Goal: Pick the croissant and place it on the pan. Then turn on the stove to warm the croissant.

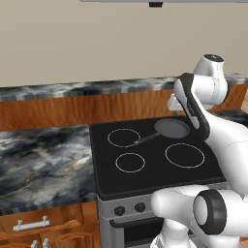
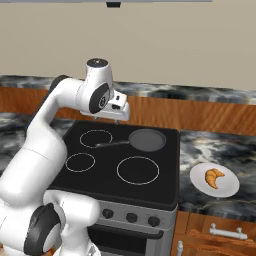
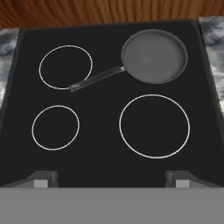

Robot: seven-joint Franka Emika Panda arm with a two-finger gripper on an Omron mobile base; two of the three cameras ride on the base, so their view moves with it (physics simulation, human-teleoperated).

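Croissant [image 2: 214,177]: on plate [image 2: 227,191], surface right of stove [image 2: 150,192]; not picked. Pan [image 2: 147,140]: empty, stove's back right burner. My pincer [image 3: 112,181]: wide, empty, above stove. Heating undone.

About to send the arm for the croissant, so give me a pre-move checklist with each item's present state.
1. Gripper open and holding nothing: ok.
2. Croissant in plain sight on the white plate, right of the stove: ok.
3. Pan bare, on the back right burner: ok.
4. Gripper over the croissant: not ok, it hangs above the stove.
5. Burners off: cannot tell.
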